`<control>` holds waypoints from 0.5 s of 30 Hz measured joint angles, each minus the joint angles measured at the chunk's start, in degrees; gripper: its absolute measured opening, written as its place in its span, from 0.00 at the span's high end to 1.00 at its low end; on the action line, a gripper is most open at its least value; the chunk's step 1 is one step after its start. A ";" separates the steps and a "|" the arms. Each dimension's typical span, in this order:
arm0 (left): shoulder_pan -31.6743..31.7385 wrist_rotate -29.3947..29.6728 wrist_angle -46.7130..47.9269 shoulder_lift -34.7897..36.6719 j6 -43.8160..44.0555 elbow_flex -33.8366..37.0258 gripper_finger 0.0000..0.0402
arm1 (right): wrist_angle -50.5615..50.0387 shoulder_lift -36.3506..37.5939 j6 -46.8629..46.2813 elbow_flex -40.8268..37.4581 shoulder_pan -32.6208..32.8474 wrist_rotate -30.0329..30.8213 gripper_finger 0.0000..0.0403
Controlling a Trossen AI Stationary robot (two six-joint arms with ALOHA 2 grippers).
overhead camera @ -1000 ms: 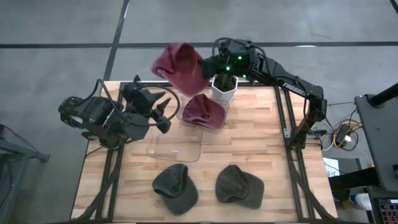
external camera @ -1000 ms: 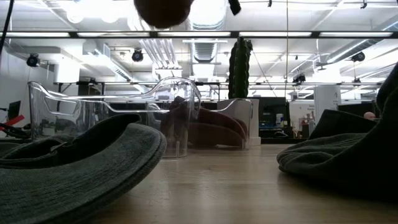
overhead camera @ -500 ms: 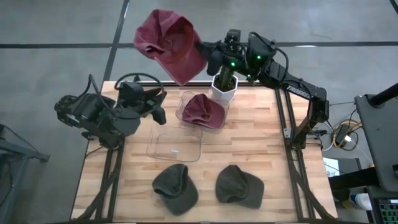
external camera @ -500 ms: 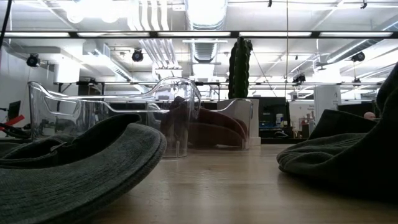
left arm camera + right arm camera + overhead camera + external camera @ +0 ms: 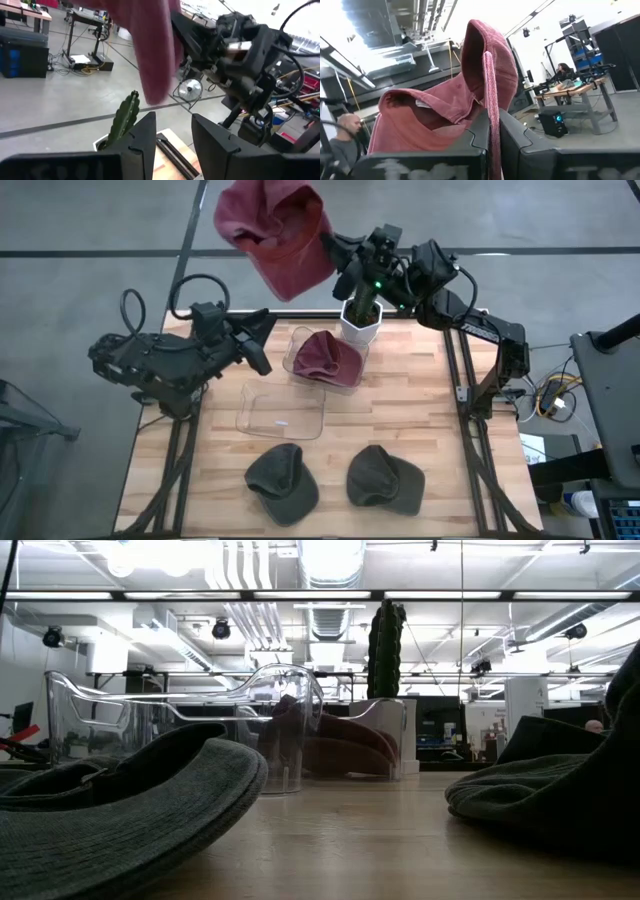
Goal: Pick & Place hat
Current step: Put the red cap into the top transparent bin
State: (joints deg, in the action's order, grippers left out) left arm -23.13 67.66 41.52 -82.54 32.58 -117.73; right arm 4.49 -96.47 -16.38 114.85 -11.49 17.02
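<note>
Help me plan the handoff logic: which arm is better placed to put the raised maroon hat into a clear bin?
The right. Its gripper is shut on the maroon fabric hat, held high beyond the table's far edge. The left gripper is open and holds nothing, beside the clear plastic bin.

My right arm reaches up and across past the table's far edge, wrist high. Right gripper [image 5: 328,242] is at the far end, fingers [image 5: 482,127] pinched flat on a fold of red hat [image 5: 275,230], w/ almost no gap between them. My left arm sits high over the table's left side, elbow bent, wrist pointing toward the far side. Left gripper [image 5: 262,342] hangs w/ fingers [image 5: 144,135] apart, holding nothing.
</note>
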 joint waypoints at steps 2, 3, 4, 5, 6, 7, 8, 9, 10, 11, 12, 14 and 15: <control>0.02 0.23 -0.01 -0.71 -0.91 0.00 0.71 | 0.53 0.00 -1.05 0.00 -0.02 0.15 0.97; 0.03 1.12 -0.10 -1.18 -1.49 0.00 0.71 | 0.80 0.00 -1.43 0.00 -0.02 0.15 0.97; 0.14 2.59 -0.46 -1.69 -2.28 0.01 0.71 | 0.94 0.00 -1.46 0.02 0.01 0.15 0.97; 0.31 4.21 -1.02 -2.22 -3.19 0.02 0.71 | 0.96 0.00 -1.43 0.14 0.04 0.14 0.97; 0.55 5.68 -1.17 -2.73 -3.89 0.02 0.71 | 1.03 0.03 -1.35 0.15 0.28 0.21 0.97; 0.72 6.72 -1.41 -3.17 -4.12 0.02 0.71 | 1.02 0.06 -1.16 0.15 0.44 0.57 0.97; 0.79 7.10 -1.66 -3.43 -4.43 0.02 0.71 | 0.87 0.08 -0.71 0.15 0.51 1.07 0.97; 0.87 7.59 -1.67 -3.73 -4.64 0.05 0.71 | 0.65 0.09 -0.06 0.15 0.71 1.20 0.97; 0.97 7.93 -1.77 -3.86 -4.88 0.07 0.71 | 0.52 0.09 0.28 0.15 0.76 1.22 0.97; 1.05 8.05 -1.96 -3.90 -5.13 0.07 0.71 | 0.45 0.09 0.32 0.15 0.76 1.21 0.97; 1.20 8.40 -2.08 -3.90 -5.38 0.07 0.71 | 0.44 0.09 0.25 0.15 0.76 1.20 0.97; 1.69 8.95 -2.30 -3.83 -5.49 0.07 0.71 | 0.46 0.09 0.07 0.15 0.76 1.20 0.97; 2.02 8.97 -2.62 -3.83 -5.55 0.07 0.71 | 0.59 -0.04 0.07 0.15 0.81 1.20 0.97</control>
State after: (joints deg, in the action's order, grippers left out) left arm -21.11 76.63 38.90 -86.37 27.03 -117.67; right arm 5.08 -96.50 -16.32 115.00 -10.68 18.22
